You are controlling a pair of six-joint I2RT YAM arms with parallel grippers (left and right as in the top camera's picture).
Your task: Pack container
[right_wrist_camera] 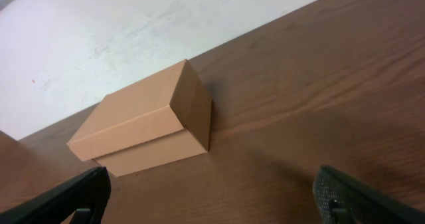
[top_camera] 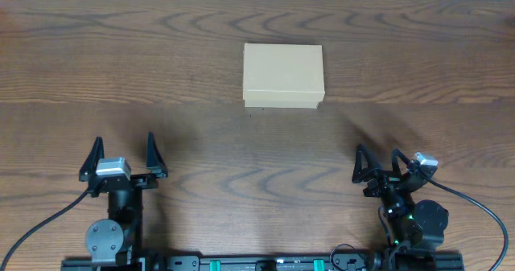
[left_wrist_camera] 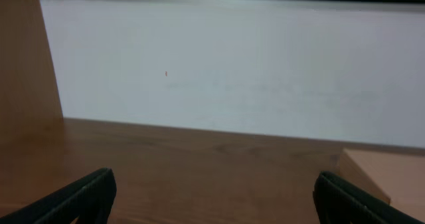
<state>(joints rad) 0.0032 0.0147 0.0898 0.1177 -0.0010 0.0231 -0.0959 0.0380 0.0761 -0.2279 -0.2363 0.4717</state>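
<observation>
Near edge: my left hand (top_camera: pixel 125 142), released, fingers spread wide, holding nothing. My right hand (top_camera: pixel 378 153), likewise released, fingers apart, set well apart from the left.
Middle: desk (top_camera: pixel 201 150), brown wood grain, open room between both hands and the load.
Far centre: the container (top_camera: pixel 283 75), lid shut, faces plain tan cardboard, standing square to the desk's far edge and short of it, open desk on either side.
Beyond: white surface (left_wrist_camera: pixel 232 64).
</observation>
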